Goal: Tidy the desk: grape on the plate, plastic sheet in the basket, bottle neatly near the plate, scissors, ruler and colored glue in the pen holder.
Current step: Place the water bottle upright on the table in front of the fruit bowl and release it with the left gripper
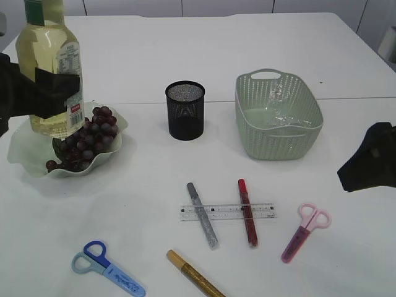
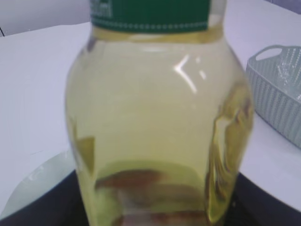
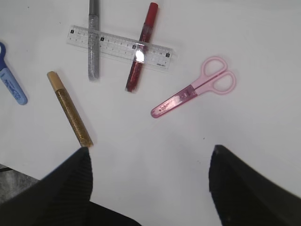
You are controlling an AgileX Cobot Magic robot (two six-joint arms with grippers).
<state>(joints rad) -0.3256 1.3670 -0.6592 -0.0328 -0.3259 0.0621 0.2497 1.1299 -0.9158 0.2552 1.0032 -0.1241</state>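
Observation:
My left gripper [image 1: 46, 93] is shut on the bottle [image 1: 48, 59] of yellow liquid and holds it upright over the pale green plate [image 1: 25, 151], where the dark grapes [image 1: 93, 136] lie. The bottle fills the left wrist view [image 2: 155, 117]. My right gripper [image 3: 150, 155] is open and empty above the table; it shows at the right edge of the exterior view [image 1: 368, 162]. The clear ruler [image 1: 228, 211] lies on top of the silver glue [image 1: 203, 215] and red glue [image 1: 248, 212]. Gold glue [image 1: 193, 274], pink scissors [image 1: 304, 231] and blue scissors [image 1: 106, 268] lie in front. The plastic sheet [image 1: 278, 114] is in the basket [image 1: 247, 133].
The black mesh pen holder [image 1: 185, 110] stands upright between plate and basket. In the right wrist view I see the ruler [image 3: 120, 47], red glue [image 3: 141, 47], silver glue [image 3: 93, 42], gold glue [image 3: 69, 108], pink scissors [image 3: 195, 92] and blue scissors [image 3: 11, 84].

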